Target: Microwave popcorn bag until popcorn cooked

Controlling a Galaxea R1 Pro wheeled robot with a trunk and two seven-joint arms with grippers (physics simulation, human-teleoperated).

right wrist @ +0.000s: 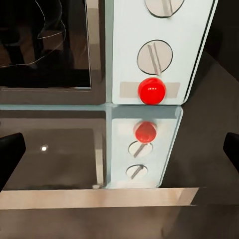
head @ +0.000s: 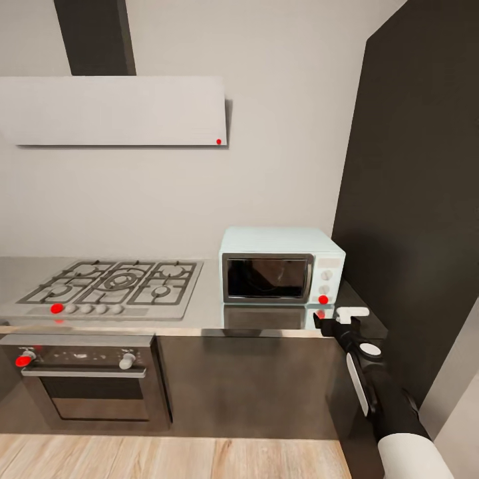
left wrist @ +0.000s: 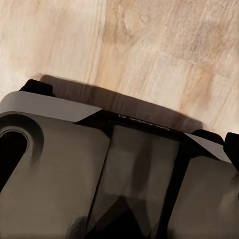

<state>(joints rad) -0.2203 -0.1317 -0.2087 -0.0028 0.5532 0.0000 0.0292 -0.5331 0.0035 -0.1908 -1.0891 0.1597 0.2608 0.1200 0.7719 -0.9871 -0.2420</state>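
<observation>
The pale-blue microwave [head: 282, 265] stands on the grey countertop [head: 207, 314] with its dark glass door [right wrist: 45, 45] shut. On its white panel, a red button [right wrist: 152, 90] sits below two round knobs [right wrist: 155, 57]. My right gripper [head: 332, 320] hovers low over the countertop edge just in front of that panel, open, with its dark fingertips [right wrist: 10, 154] far apart. The left gripper [left wrist: 119, 154] hangs over my own base, its fingertips [left wrist: 232, 145] spread at the view's edges. The popcorn bag is hidden or out of view.
A gas hob [head: 113, 283] lies left of the microwave, with a built-in oven [head: 86, 382] under it and a white hood [head: 113, 110] above. A tall dark cabinet [head: 419, 199] closes the right side. Below is light wood floor [left wrist: 149, 50].
</observation>
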